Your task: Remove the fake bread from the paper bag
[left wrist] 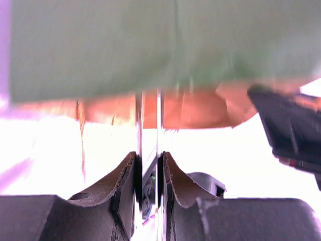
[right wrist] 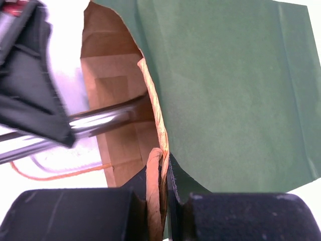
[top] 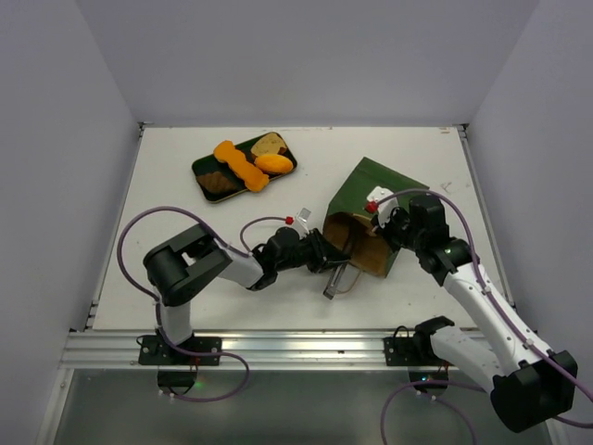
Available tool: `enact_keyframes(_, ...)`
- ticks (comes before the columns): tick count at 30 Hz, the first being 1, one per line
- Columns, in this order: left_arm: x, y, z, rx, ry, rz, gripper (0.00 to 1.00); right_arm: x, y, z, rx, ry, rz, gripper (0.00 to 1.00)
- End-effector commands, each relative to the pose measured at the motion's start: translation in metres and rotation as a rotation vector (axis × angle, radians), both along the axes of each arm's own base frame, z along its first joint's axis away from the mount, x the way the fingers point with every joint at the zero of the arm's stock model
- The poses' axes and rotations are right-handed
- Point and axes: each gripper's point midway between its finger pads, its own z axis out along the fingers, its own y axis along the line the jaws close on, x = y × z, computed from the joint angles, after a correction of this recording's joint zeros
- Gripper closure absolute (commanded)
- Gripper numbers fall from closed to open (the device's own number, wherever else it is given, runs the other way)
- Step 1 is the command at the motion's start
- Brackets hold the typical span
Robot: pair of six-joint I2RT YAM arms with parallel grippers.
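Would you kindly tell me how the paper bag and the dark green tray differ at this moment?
The paper bag lies tipped on its side, brown mouth open; the tray lies flat. The tray carries fake bread; none shows in the bag's visible interior. The right end effector pinches the paper bag's rim; no end effector touches the tray. Both are dark green outside.
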Motion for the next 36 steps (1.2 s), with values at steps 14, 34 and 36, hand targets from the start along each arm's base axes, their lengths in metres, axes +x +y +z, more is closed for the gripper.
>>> enact_keyframes(14, -0.058, 0.037, 0.046, -0.017, -0.142, -0.123, 1.00, 0.034, -0.028, 0.027, 0.030, -0.130, -0.219, 1.00)
enact_keyframes(34, -0.096, 0.120, 0.073, 0.094, -0.236, -0.063, 1.00, 0.038, -0.040, 0.024, 0.029, -0.155, -0.288, 1.00)
enact_keyframes(36, -0.092, 0.131, 0.083, 0.117, -0.256, -0.031, 1.00, 0.038, -0.040, 0.024, 0.029, -0.155, -0.288, 1.00)
